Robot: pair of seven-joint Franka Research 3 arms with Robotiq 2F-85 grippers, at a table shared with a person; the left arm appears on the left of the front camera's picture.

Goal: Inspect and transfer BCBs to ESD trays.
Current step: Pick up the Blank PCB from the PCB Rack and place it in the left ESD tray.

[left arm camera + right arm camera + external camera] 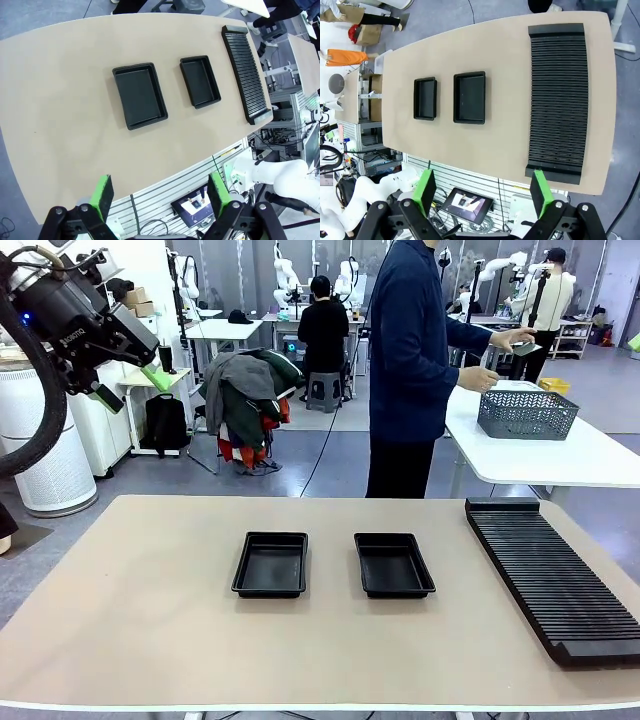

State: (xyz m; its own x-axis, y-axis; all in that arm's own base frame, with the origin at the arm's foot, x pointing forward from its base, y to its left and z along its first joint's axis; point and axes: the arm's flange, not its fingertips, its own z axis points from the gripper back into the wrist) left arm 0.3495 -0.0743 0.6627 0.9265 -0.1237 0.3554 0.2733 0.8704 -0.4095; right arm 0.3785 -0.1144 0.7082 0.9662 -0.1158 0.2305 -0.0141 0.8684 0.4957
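Note:
Two empty black ESD trays lie side by side mid-table, the left tray [270,564] [140,95] [425,98] and the right tray [394,564] [200,81] [469,97]. My left gripper [132,388] [160,195] hangs open high over the table's near left, holding nothing. My right gripper [483,191] is open too, high above the near edge, with nothing between its green pads. The person [415,360] stands at the far side, turned toward another table. One hand [512,338] holds a thin dark flat piece; I cannot tell whether it is a BCB.
A long black slotted rack [555,580] [247,70] [557,100] runs along the table's right side. A grey mesh basket [527,412] stands on the white table behind, under the person's hands. Bare tabletop surrounds the trays.

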